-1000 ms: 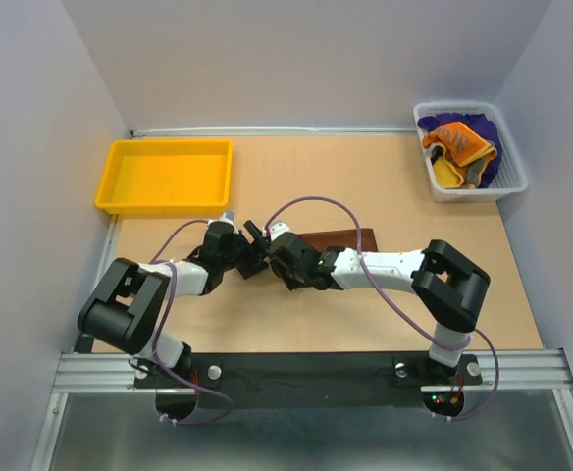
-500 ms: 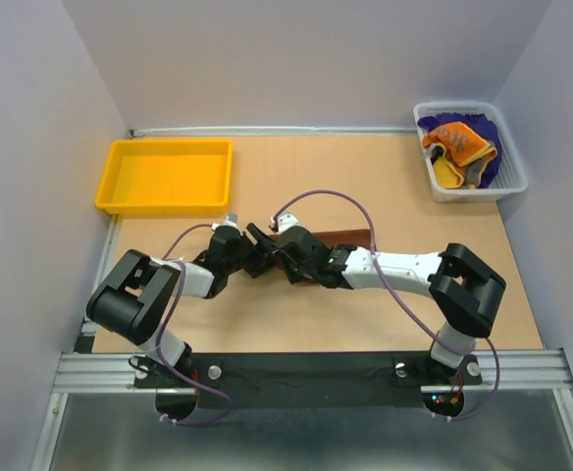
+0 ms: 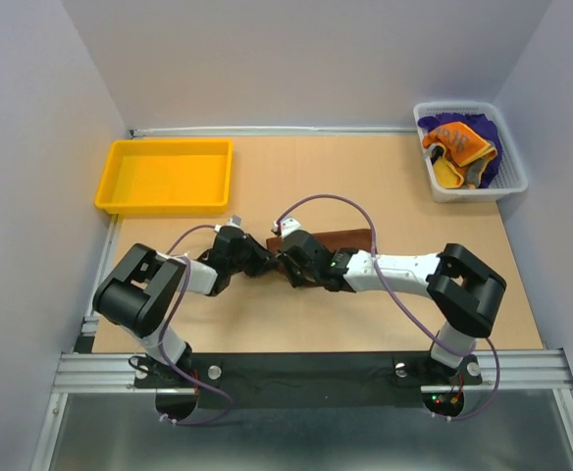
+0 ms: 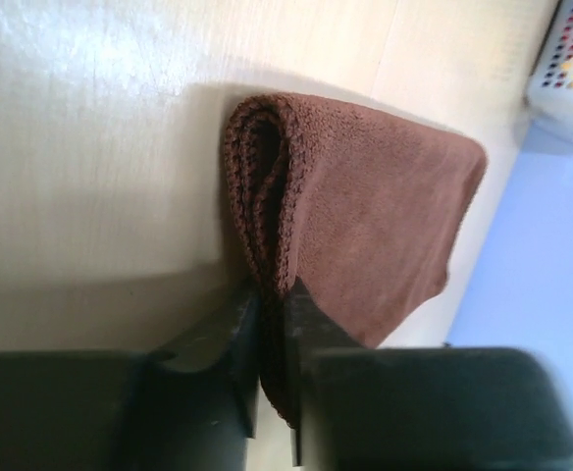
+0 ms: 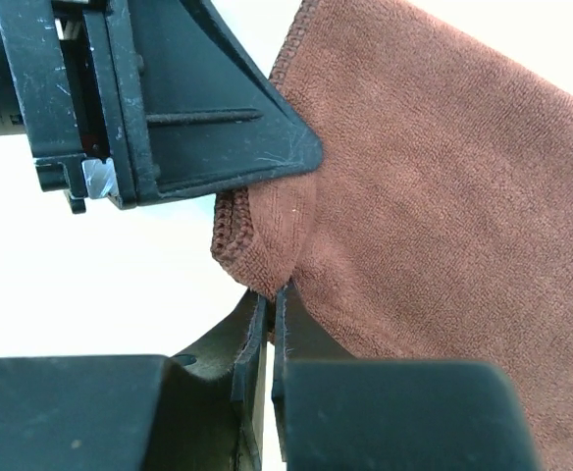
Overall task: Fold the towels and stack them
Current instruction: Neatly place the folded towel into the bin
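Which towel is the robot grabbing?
The dark brown towel on the table: both the left claw and right claw pinch its edge. The orange towel and purple towel lie in the white basket.

Your top view: bright, even overhead light, sharp throughout; soft shadows under arms on table (image 3: pixel 296 186). Your left wrist view: glare washes out table at upper left; brown towel (image 4: pixel 365 206) crisp, shadow hugging its fold; fingers (image 4: pixel 218 373) dark and blurred; basket (image 4: pixel 571 69) out of focus. Your right wrist view: background blown out white, towel weave sharp.
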You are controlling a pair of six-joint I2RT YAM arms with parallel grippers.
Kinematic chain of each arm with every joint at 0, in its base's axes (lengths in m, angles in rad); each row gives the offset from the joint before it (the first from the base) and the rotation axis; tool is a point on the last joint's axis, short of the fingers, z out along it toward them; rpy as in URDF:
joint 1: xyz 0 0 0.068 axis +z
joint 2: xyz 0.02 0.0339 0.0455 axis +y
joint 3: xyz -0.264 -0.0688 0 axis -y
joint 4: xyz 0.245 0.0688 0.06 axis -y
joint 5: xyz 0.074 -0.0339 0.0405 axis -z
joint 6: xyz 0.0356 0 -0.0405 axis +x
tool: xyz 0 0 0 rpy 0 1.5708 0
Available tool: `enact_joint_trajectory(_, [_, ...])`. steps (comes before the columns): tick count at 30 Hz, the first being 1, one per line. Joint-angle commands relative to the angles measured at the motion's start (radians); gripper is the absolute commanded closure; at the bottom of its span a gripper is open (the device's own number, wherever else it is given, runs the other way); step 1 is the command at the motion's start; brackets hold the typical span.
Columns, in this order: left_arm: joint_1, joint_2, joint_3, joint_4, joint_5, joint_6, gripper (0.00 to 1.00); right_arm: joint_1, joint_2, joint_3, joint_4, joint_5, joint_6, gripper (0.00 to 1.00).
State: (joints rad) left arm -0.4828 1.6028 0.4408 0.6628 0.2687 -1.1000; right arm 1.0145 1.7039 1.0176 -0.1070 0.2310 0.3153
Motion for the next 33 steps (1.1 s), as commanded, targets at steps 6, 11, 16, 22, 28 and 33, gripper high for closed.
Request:
enact_joint_trajectory(6, [0.006, 0.016, 0.180, -0.236, -0.019, 0.239, 1.00, -0.002, -0.113, -0.054, 0.049, 0.033, 0.010, 0.23])
enact_joint_trajectory(11, [0.045, 0.002, 0.367, -0.510, -0.091, 0.393, 1.00, -0.004, -0.248, -0.096, 0.021, 0.076, -0.012, 0.00])
enact_joint_trajectory(16, [0.139, 0.046, 0.648, -0.739, -0.169, 0.555, 1.00, -0.007, -0.355, -0.128, -0.052, 0.083, -0.027, 0.00])
enact_joint_trajectory(22, [0.263, 0.186, 1.027, -1.015, -0.261, 0.758, 1.00, -0.007, -0.458, -0.125, -0.118, 0.028, -0.025, 0.00])
enact_joint_trajectory(28, [0.352, 0.307, 1.292, -1.138, -0.307, 0.885, 1.00, -0.008, -0.411, -0.090, -0.157, 0.019, -0.061, 0.00])
enact_joint_trajectory(33, [0.420, 0.410, 1.456, -1.220, -0.379, 1.008, 1.00, -0.008, -0.380, -0.073, -0.171, -0.005, -0.048, 0.00])
